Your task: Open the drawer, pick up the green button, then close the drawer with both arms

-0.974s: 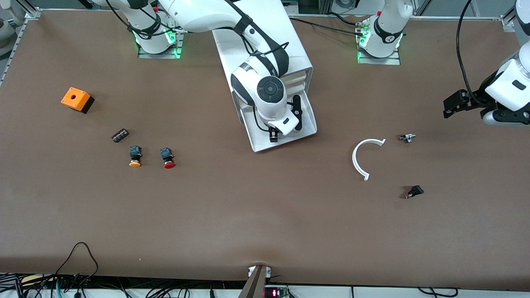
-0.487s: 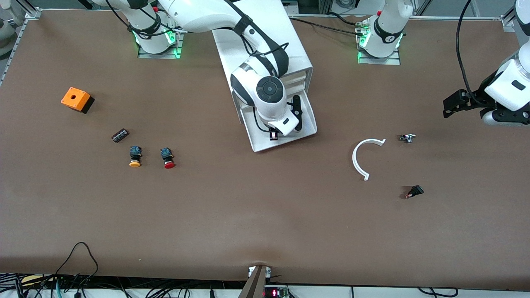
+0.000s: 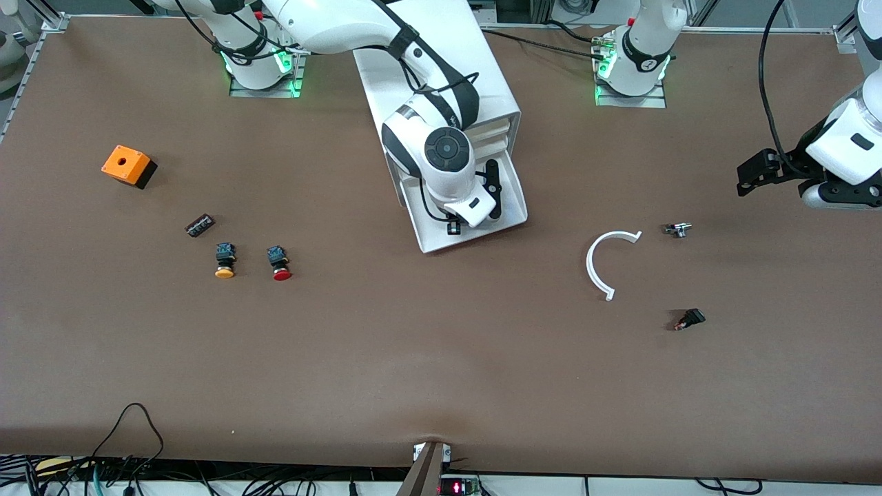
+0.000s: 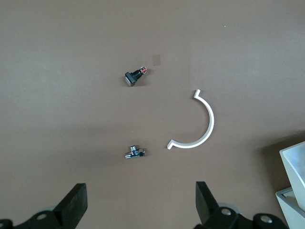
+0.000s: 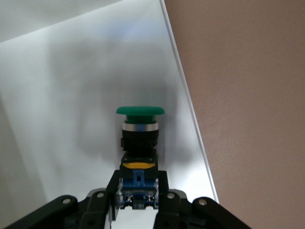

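The lowest drawer (image 3: 511, 207) of the white cabinet (image 3: 482, 76) is pulled open toward the front camera. My right gripper (image 3: 453, 226) is down in it and shut on the blue body of the green-capped button (image 5: 139, 125). In the right wrist view the button stands out from the fingers (image 5: 111, 193) over the drawer's white floor (image 5: 71, 95). In the front view the right hand hides the button. My left gripper (image 3: 750, 176) is open and empty, waiting above the table at the left arm's end, and its fingers (image 4: 74, 205) are wide apart.
A yellow-capped button (image 3: 224, 261), a red-capped button (image 3: 279, 264), a small black block (image 3: 200, 225) and an orange box (image 3: 128, 166) lie toward the right arm's end. A white arc (image 3: 598, 265), a small metal part (image 3: 677, 229) and a black switch (image 3: 690, 319) lie toward the left arm's end.
My right hand has shifted slightly inside the drawer with the button in its grip. The left arm has barely moved.
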Robot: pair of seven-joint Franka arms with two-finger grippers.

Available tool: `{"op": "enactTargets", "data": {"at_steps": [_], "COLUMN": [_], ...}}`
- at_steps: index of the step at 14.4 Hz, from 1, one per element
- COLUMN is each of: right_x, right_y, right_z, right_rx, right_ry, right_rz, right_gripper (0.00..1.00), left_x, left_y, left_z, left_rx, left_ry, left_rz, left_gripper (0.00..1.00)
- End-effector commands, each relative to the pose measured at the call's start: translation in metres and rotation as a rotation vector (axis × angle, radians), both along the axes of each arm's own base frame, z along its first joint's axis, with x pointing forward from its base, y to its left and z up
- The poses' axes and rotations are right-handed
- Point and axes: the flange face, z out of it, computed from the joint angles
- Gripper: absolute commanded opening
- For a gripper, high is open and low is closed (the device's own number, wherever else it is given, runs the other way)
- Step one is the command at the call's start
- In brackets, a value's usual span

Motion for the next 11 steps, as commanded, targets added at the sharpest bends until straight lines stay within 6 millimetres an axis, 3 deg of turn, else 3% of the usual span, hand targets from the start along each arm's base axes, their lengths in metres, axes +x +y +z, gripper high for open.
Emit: {"op": "enactTargets", "data": {"at_steps": [1, 7, 11], "right_x": [0.0, 0.0, 0.006], "right_y": [0.0, 0.002, 0.005], "right_z": [0.014, 0.022, 0.082], "right_rx": [0.028, 0.034, 0.068], "right_ry": [-0.004, -0.011, -0.014], "right_rz": [0.011, 0.009, 0.008], "right_gripper": [0.29, 0.25, 0.25], "left_x": [-0.009, -0.009, -0.009], "left_y": [-0.001, -0.001, -0.004], "left_z": [0.004, 0.004, 0.004], "left_rx": [-0.003, -0.003, -0.005], "left_ry": [0.006, 0.009, 0.011], "left_rz": [0.006, 0.006, 0.001], "left_gripper": [1.0, 1.0, 1.0]}}
